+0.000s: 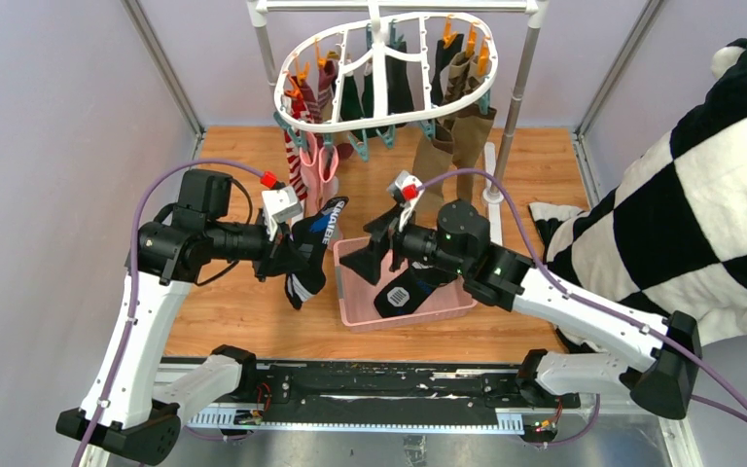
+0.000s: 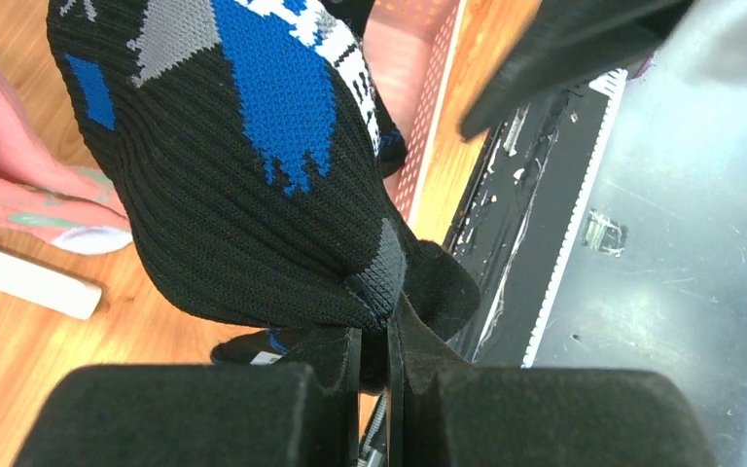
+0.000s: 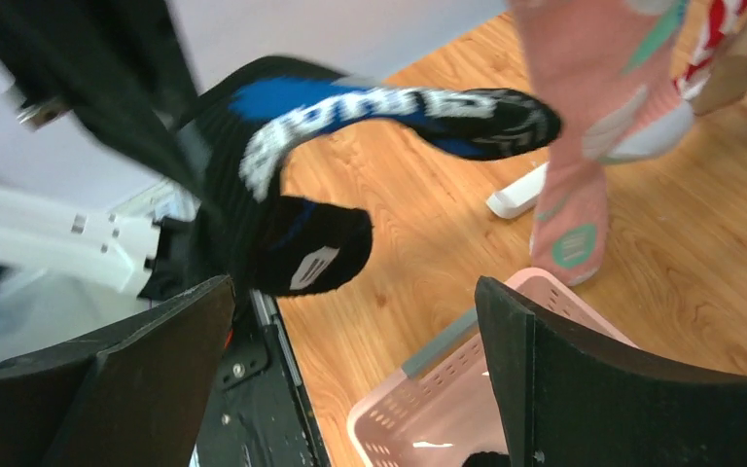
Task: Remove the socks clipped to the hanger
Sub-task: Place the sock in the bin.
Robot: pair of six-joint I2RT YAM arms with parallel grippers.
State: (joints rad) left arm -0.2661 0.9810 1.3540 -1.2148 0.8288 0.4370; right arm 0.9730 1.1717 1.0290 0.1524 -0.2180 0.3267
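- Your left gripper [image 2: 389,331] has the black sock [image 2: 253,165] by only a small fold at its edge. The sock is big and floppy. It could slip out and land on the wooden table [image 1: 243,302], not in the pink basket [image 1: 399,318].
- The black sock hangs just beside the basket, on its left side, not over the middle. If you let go here, I think it may drop outside.
- Your two grippers are close together, and the right gripper [image 3: 355,292] points at that same sock. If both move in at once, they could bump.
- One end of the sock sticks out near the pink socks [image 3: 593,146] that hang from the hanger [image 1: 384,73]. A wide swing could catch them and set the hanger rocking.
- Many socks [image 1: 447,107] are clipped to the hanger at the back of the table. One more dark sock [image 1: 404,292], it seems, lies in the basket.
- Left gripper: shut almost all the way. It pinches the black sock between its fingers.
- Right gripper: wide open. It holds nothing and touches nothing. It hangs over the basket.
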